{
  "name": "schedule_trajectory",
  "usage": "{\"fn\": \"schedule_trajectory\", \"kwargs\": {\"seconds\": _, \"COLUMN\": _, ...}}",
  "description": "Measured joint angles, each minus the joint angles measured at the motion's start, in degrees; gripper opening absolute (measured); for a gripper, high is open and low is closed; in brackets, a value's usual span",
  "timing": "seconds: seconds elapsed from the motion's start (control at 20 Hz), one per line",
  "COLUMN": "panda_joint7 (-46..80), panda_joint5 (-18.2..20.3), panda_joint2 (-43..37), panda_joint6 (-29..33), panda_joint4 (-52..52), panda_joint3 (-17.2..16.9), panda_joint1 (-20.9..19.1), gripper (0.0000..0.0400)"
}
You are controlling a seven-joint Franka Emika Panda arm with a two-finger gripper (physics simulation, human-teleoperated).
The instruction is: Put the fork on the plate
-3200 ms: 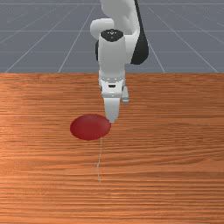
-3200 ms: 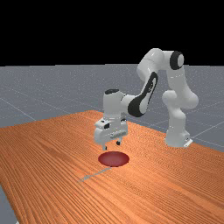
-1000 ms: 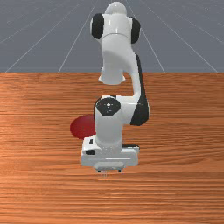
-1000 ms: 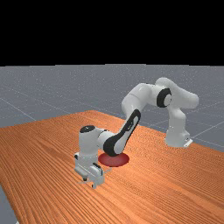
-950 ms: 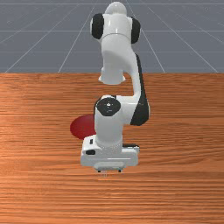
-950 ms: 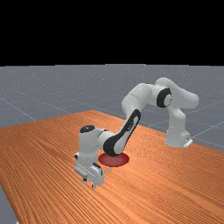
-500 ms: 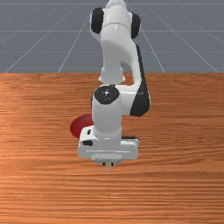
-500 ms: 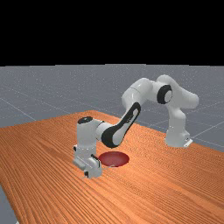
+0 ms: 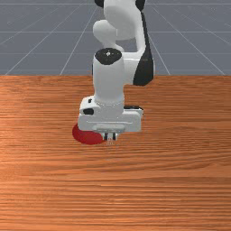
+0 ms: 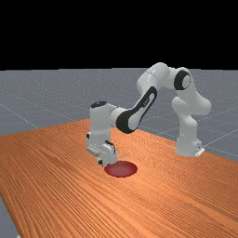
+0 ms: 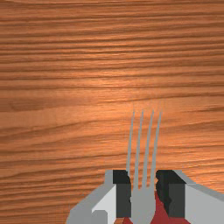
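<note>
Fork (image 11: 143,202) Clamped Above Table (image 9: 180,180), Tines Outward

Orientation: the tines point away from the arm (image 10: 100,122), toward the front view's bottom edge. The long axis runs between the gripper's fingers (image 11: 123,199), crosswise to the closing direction; in the far view, the handle extends to the right, over the plate (image 10: 121,169).
Appearance: plain grey; four slender, near-parallel tines joining a broader neck.
Position: raised above the table, beside and partly over the red plate.
Gripper (image 9: 109,136): jaws clamped on the fork's neck, one at each side.
</note>
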Motion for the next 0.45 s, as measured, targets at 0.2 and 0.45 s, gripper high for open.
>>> {"fn": "schedule_trajectory", "kwargs": {"seconds": 0.2, "panda_joint7": -3.7, "panda_joint5": -0.5, "panda_joint2": -8.9, "panda_joint6": 11.3, "panda_joint4": -21.0, "panda_joint3": 0.1, "panda_joint1": 0.9, "gripper": 0.0099}}
{"fn": "schedule_trajectory", "kwargs": {"seconds": 0.45, "panda_joint7": -5.1, "panda_joint5": -0.1, "panda_joint2": -8.4, "panda_joint6": 23.4, "panda_joint4": -33.4, "panda_joint3": -0.9, "panda_joint1": -0.1, "gripper": 0.0099}}
